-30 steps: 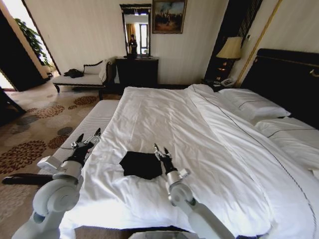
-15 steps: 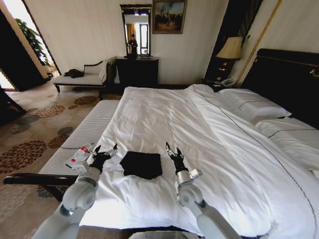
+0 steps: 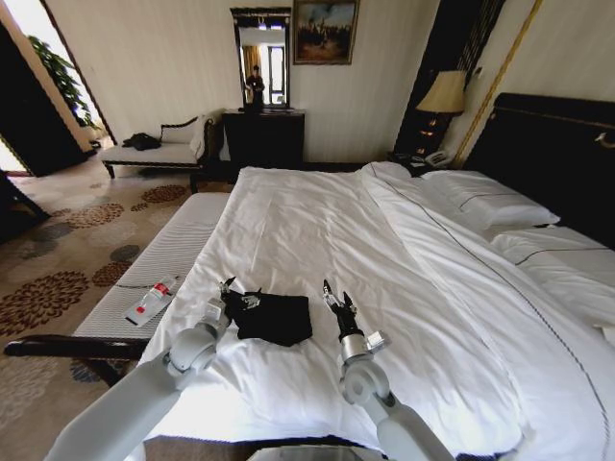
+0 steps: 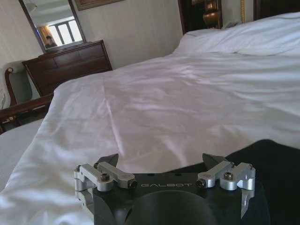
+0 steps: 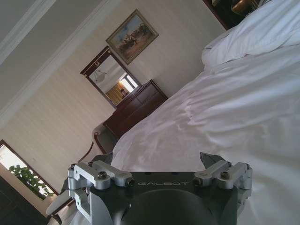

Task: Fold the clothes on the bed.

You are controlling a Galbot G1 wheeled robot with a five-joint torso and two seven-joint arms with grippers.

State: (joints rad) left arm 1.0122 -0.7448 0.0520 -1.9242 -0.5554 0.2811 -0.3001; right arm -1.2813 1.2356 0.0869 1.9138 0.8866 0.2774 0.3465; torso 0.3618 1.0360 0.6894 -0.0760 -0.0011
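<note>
The black T-shirt (image 3: pixel 277 318), folded small, lies on the bed (image 3: pixel 404 279) near its foot. The left end effector (image 3: pixel 238 294) sits at the shirt's left edge, prongs spread wide, grasping nothing. The right end effector (image 3: pixel 336 300) hovers just beside the shirt's right edge, likewise released.

The black T-shirt (image 3: pixel 276 317) lies bunched, so its lettering is hidden; in the left wrist view the frame edge at four o'clock cuts it off. The bed (image 3: pixel 404 288) runs out of the head view at three o'clock. The small bottle (image 3: pixel 152 297), at nine o'clock of the shirt, is perhaps red-capped; its label is too small to read.
</note>
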